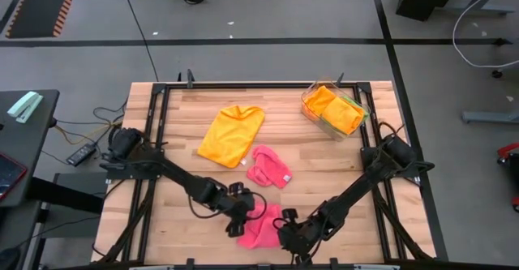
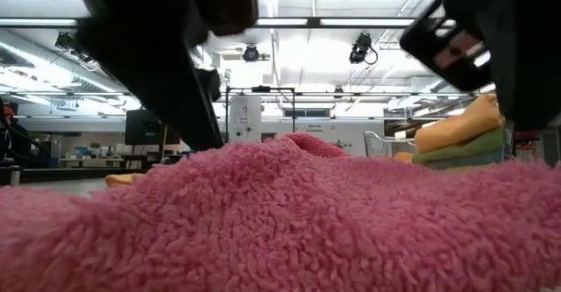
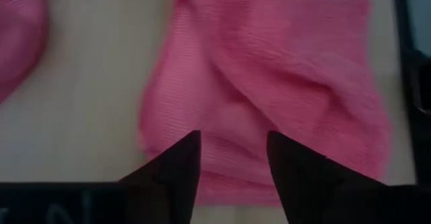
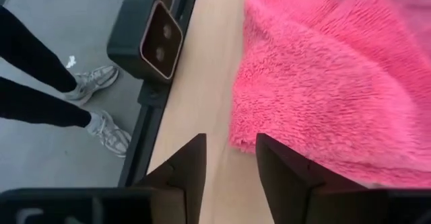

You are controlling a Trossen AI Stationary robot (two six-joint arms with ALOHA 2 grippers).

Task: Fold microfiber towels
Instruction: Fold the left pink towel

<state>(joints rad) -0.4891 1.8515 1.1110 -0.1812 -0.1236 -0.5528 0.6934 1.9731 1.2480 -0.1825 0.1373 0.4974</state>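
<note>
Lying rumpled by both parted hands, a fuzzy pink towel [image 1: 261, 228].

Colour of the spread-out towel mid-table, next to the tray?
Orange-yellow towel, plain, no pattern. Shows best in the high view.

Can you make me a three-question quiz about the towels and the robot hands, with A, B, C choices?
1. Where is the clear tray?
A. the table's far right corner
B. the near left corner
C. under the left arm

2. How many pink towels lie on the table?
A. one
B. two
C. four

3. How are the left gripper fingers?
A. shut tight
B. apart, over the pink towel
C. holding the orange towel

Answers:
1 A: the high view shows it there, with folded towels inside.
2 B: one lies mid-table, one between the grippers.
3 B: the left wrist view shows a gap between the fingers above the pink cloth.
</note>
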